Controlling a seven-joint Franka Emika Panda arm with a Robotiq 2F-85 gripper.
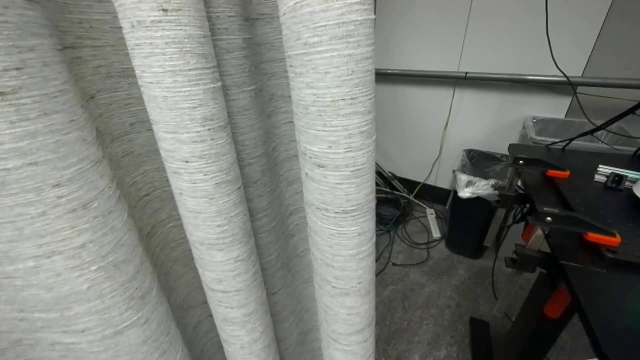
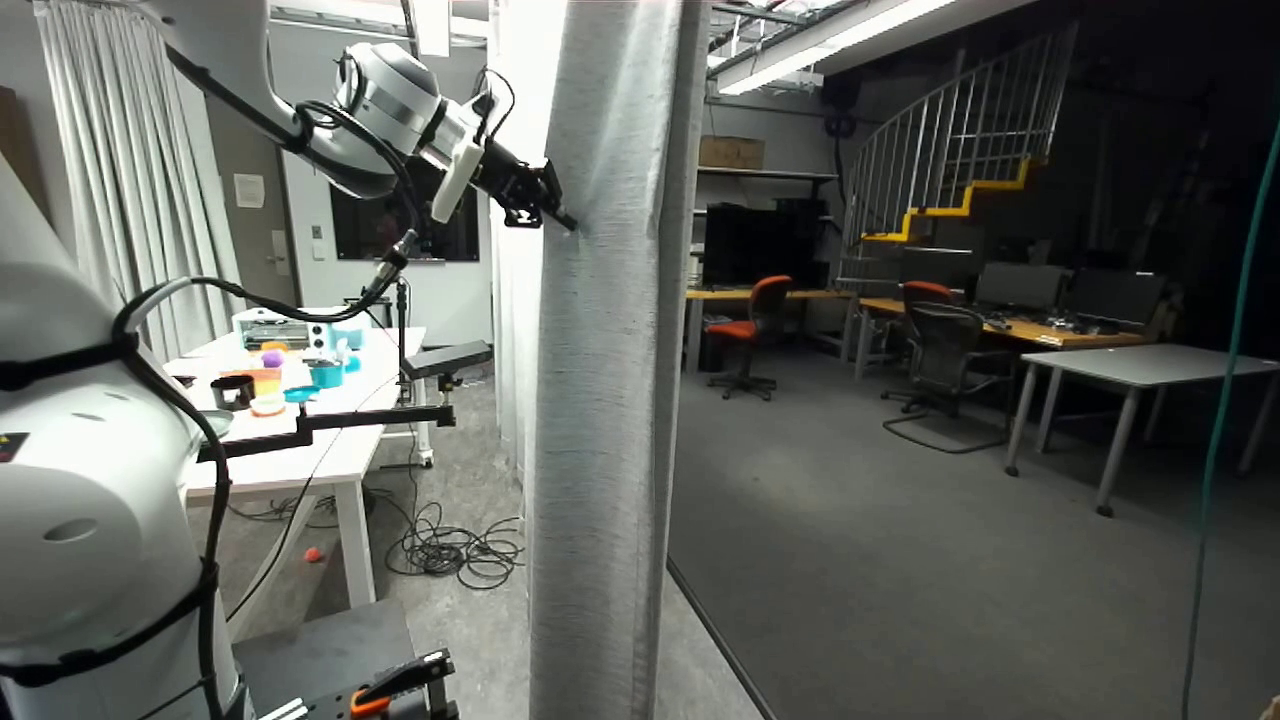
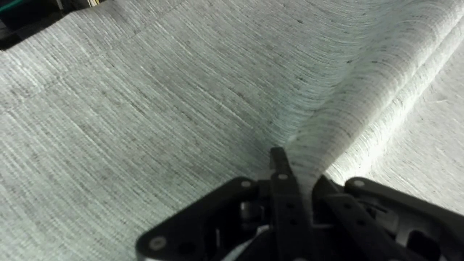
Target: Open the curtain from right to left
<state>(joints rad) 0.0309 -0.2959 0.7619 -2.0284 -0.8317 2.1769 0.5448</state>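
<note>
The curtain point(image 1: 335, 150) is a large light grey-white woven drape with long vertical folds. It fills the left and middle of an exterior view. In an exterior view the curtain point(image 2: 600, 420) hangs from the top edge to the bottom, just right of the arm. My gripper point(image 2: 568, 215) reaches the curtain's upper part from the left. In the wrist view the gripper point(image 3: 300, 168) is shut on a pinched fold of the curtain point(image 3: 145, 108), which runs between the two fingers. One fingertip is partly hidden by the fold.
A white table point(image 2: 350, 455) with kitchen toys stands behind the arm. Coiled cables point(image 2: 455, 550) lie on the floor beside the curtain. A black desk point(image 1: 590, 200) with orange-tipped clamps and a black bin point(image 1: 470, 220) stand right of the curtain. A grey-white table point(image 2: 1150, 365) stands far right.
</note>
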